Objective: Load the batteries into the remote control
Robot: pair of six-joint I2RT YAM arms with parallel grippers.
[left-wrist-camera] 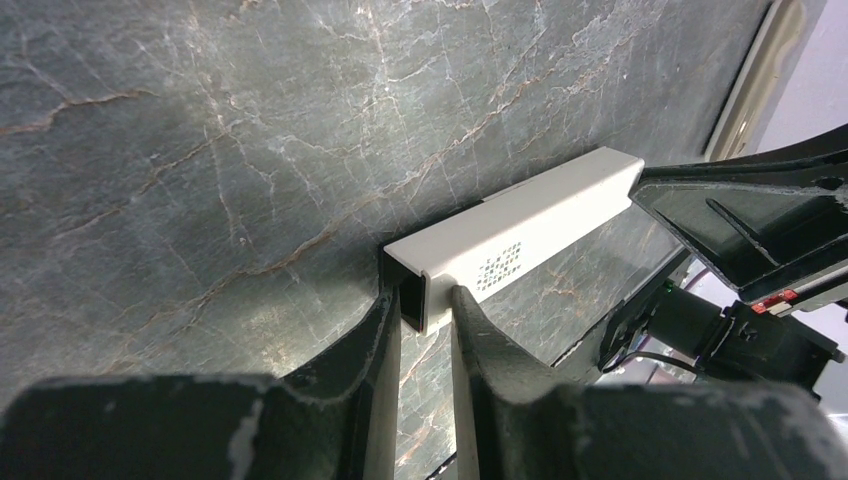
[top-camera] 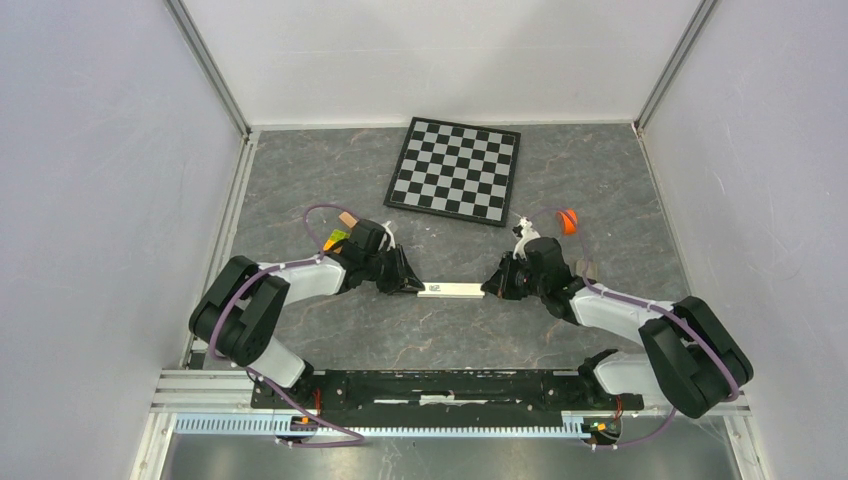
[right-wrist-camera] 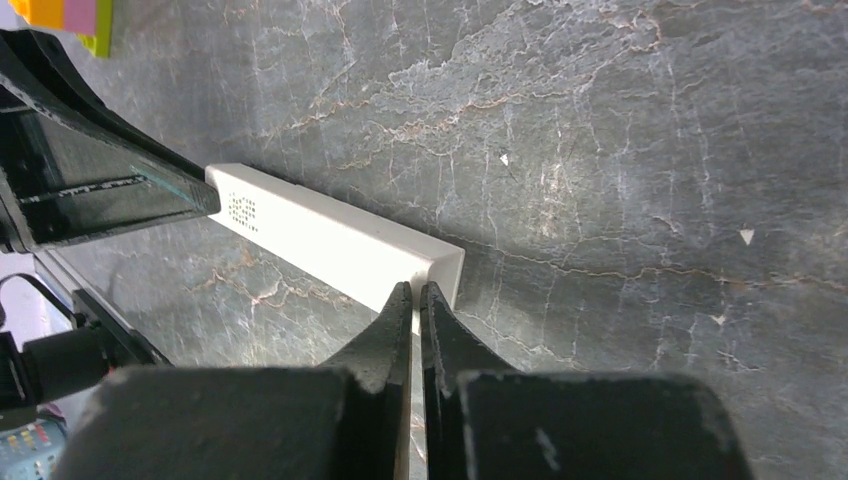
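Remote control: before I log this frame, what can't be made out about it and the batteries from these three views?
- Batteries: seen in no view.
- Remote control: too small for detail in the top view. Both wrist views show pale sides with a patch of small dots, and the left gripper covers one end.
- Right gripper: fingers shut at the remote's other end. The right wrist view doesn't show whether they pinch anything.
- Orange cap: crossed by a thin cable in the top view.

Both arms reaching inward, tools facing, left tool (left-wrist-camera: 428, 300) clamping white bar (left-wrist-camera: 520, 225) end, right tool (right-wrist-camera: 416, 295) pinched closed

Marbled grey table (top-camera: 330, 340) carries a checkerboard (top-camera: 455, 170)
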